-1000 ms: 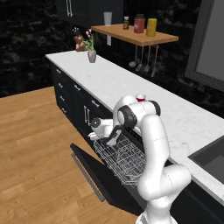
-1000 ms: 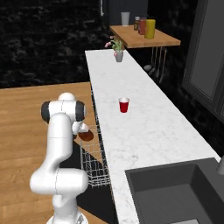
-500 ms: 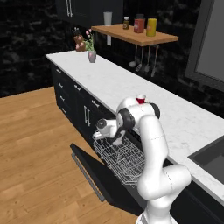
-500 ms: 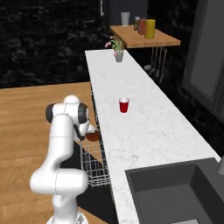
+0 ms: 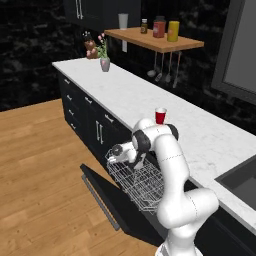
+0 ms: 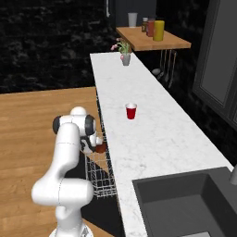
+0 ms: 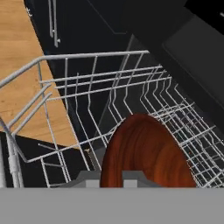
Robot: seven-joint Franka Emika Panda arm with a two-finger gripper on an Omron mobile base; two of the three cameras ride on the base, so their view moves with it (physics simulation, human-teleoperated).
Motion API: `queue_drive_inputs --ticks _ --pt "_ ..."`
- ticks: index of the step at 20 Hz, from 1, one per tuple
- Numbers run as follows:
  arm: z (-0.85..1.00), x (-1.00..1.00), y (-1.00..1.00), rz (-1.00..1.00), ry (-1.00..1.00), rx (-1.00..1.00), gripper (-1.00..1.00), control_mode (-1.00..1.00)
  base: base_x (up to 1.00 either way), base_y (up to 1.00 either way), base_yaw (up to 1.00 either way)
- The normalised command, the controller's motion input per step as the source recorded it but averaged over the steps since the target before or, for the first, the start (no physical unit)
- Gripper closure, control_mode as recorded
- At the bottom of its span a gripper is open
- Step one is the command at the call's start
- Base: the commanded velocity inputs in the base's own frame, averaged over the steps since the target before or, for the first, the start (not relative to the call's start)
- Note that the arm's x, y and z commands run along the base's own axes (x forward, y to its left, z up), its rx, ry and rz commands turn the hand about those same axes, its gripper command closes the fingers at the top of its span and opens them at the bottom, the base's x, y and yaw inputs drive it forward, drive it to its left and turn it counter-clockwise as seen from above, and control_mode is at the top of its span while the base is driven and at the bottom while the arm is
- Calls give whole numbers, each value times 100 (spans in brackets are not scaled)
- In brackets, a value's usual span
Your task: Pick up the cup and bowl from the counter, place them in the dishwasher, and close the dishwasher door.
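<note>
My gripper [image 5: 116, 153] hangs over the far end of the dishwasher's white wire rack [image 5: 141, 183] and is shut on the reddish-brown bowl [image 7: 146, 153]. In the hand view the bowl stands on edge between the fingertips [image 7: 89, 178], just above the rack wires [image 7: 70, 83]. The right base view has the bowl [image 6: 100, 148] close beside the counter edge, over the rack [image 6: 99, 175]. The red cup [image 5: 160, 115] [image 6: 131, 111] stands upright on the white counter [image 5: 125, 92] behind the arm. The dishwasher door [image 5: 107, 197] lies open, flat and low.
A small vase with flowers [image 5: 104, 62] stands at the far end of the counter. A wooden shelf [image 5: 155, 42] above carries jars and a yellow canister [image 5: 173, 31]. A dark sink [image 6: 185, 208] is set into the counter's near end. Wooden floor [image 5: 40, 170] lies left of the door.
The gripper has carried the bowl a little toward the counter side and slightly lower over the rack. The cup has stayed put.
</note>
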Motion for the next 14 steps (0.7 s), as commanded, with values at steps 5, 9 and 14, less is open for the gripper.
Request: queue_drive_inputs --ticks 5,9,14 --pt "-44 6 0 1 0 0 100 -100 0 0 0" --pt "-17 1 0 0 0 0 -100 -100 0 0 0" --pt "0 0 0 0 0 0 -100 -100 0 0 0"
